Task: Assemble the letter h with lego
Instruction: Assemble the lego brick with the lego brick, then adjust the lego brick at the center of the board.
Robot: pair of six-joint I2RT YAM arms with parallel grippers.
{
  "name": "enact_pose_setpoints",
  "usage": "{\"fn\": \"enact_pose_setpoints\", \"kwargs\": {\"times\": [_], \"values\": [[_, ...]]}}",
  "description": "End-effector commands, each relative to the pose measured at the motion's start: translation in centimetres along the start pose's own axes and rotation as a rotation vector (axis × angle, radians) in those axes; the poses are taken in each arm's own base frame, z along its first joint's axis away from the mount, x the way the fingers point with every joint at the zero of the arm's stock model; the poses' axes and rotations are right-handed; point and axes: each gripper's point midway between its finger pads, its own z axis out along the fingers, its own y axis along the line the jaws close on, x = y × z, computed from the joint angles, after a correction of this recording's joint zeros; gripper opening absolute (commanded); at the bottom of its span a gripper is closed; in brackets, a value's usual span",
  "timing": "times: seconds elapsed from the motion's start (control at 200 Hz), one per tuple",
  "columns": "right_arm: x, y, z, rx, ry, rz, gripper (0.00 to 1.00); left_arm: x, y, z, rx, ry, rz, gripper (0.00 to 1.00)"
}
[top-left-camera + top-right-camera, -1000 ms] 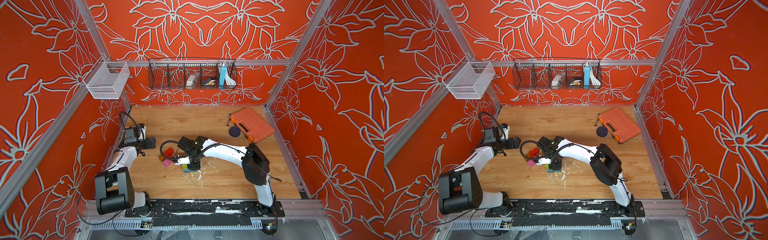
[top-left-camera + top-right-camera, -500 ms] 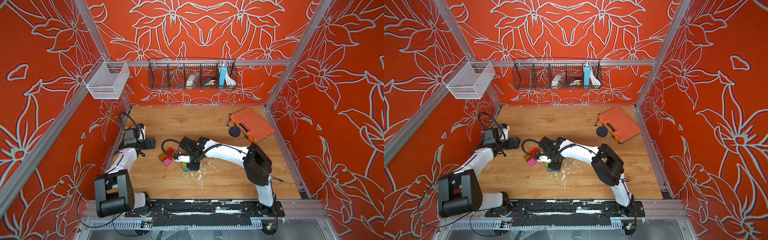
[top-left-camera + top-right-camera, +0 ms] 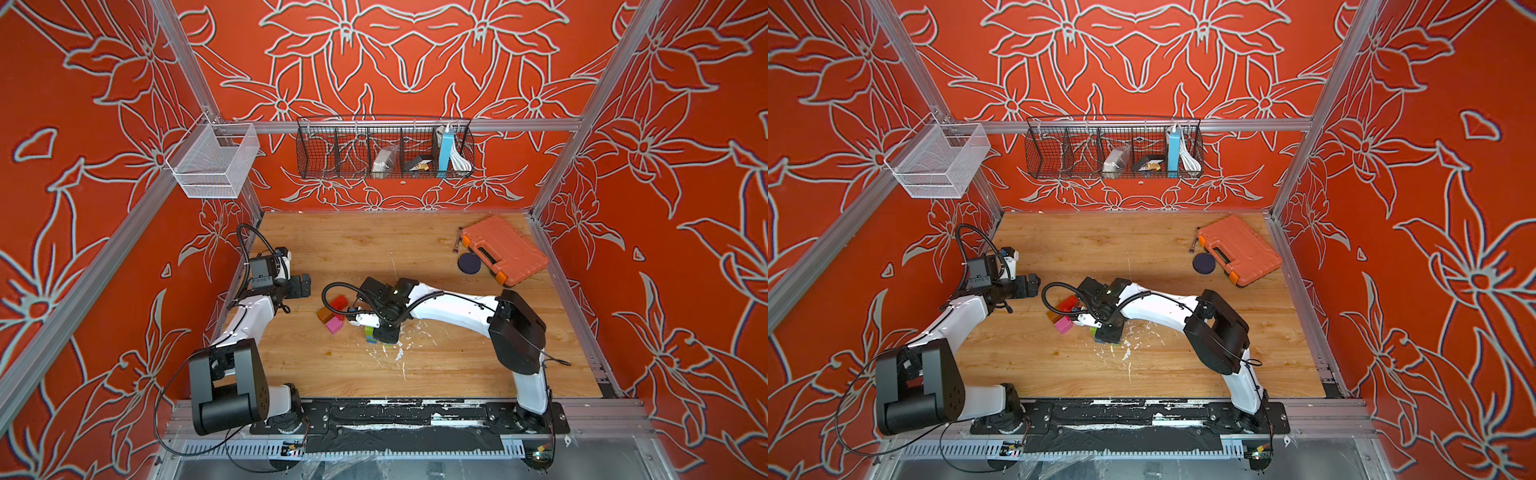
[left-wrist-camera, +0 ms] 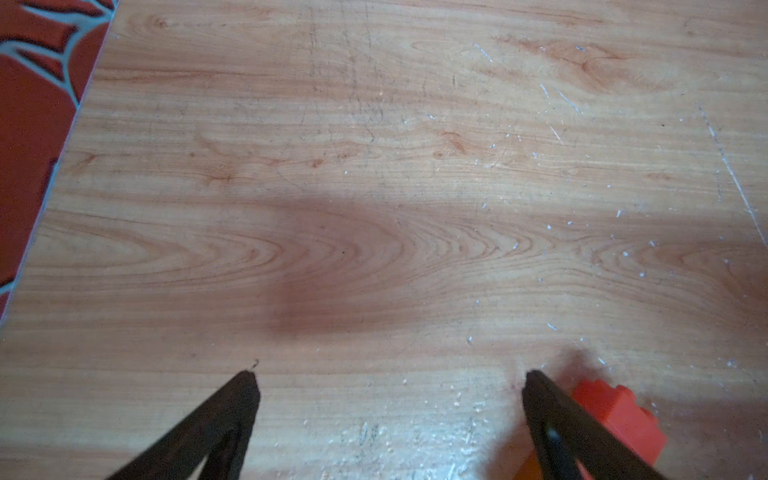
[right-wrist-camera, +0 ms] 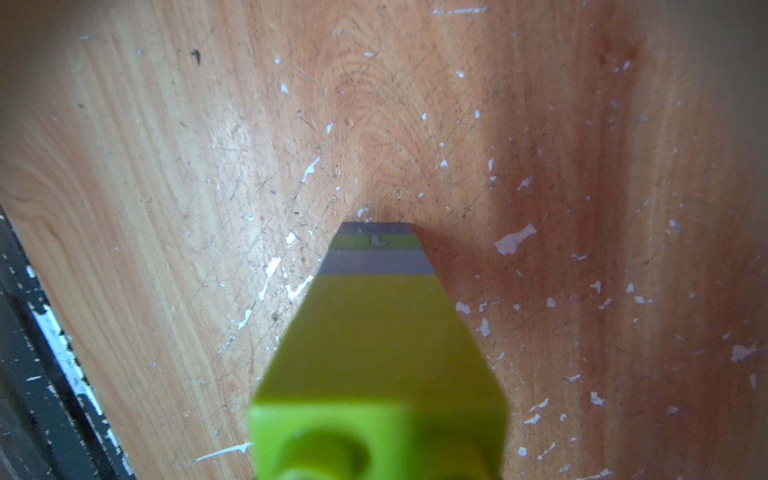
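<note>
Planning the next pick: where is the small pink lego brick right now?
In both top views the small pink lego brick lies near the middle of the wooden table, beside the brown lego brick and left of the lime-green brick stack.

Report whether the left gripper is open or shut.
Open: in its wrist view the left gripper shows two black fingers standing wide apart, with nothing between them.

Table (image 3: 374, 249): upper middle of frame bare, wide passage. Upper right taken by orange case (image 3: 505, 249), dark disc (image 3: 469, 262) just beside it. Centre blocked: right arm (image 3: 449, 309) lies across, right hand (image 3: 384, 334) clamped on lime stack (image 5: 374, 353); loose bricks (image 3: 333, 325) just left of it. Lower strip open. Left wrist view: bare wood ahead of left hand (image 4: 390, 374), red brick (image 4: 615, 415) beside one finger.
</note>
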Motion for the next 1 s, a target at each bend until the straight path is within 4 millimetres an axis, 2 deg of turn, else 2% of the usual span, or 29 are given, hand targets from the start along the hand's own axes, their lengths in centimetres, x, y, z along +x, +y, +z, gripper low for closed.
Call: {"fn": "enact_pose_setpoints", "kwargs": {"times": [0.0, 0.09, 0.18, 0.305, 0.46, 0.61, 0.816, 0.991], "values": [[7.4, 0.4, 5.7, -0.004, 0.313, 0.034, 0.21, -0.3, 0.3, -0.2, -0.009, -0.014, 0.005, 1.0], [7.1, 0.1, 5.5, 0.01, 0.309, 0.025, 0.21, -0.3, 0.3, -0.3, -0.01, -0.012, 0.004, 1.0], [5.9, 0.0, 4.4, 0.012, 0.268, 0.016, 0.21, -0.3, 0.3, -0.2, -0.009, -0.011, 0.005, 1.0], [3.0, -0.9, 1.5, 0.047, 0.152, 0.03, 0.22, -0.3, 0.3, -0.1, -0.011, -0.006, 0.003, 1.0], [0.7, -2.3, -2.3, 0.054, 0.004, 0.131, 0.22, -0.3, 0.3, -0.1, -0.01, -0.006, 0.003, 1.0], [0.5, -2.9, -5.0, -0.092, -0.15, 0.264, 0.21, -0.2, 0.2, -0.1, 0.0, 0.002, 0.005, 1.0], [0.4, -1.0, -7.5, -0.365, -0.303, 0.305, 0.22, -0.1, 0.1, 0.0, 0.006, 0.008, 0.005, 1.0], [0.6, -0.2, -6.7, -0.574, -0.303, 0.387, 0.23, -0.1, 0.1, 0.1, 0.013, 0.016, 0.005, 1.0]]}}
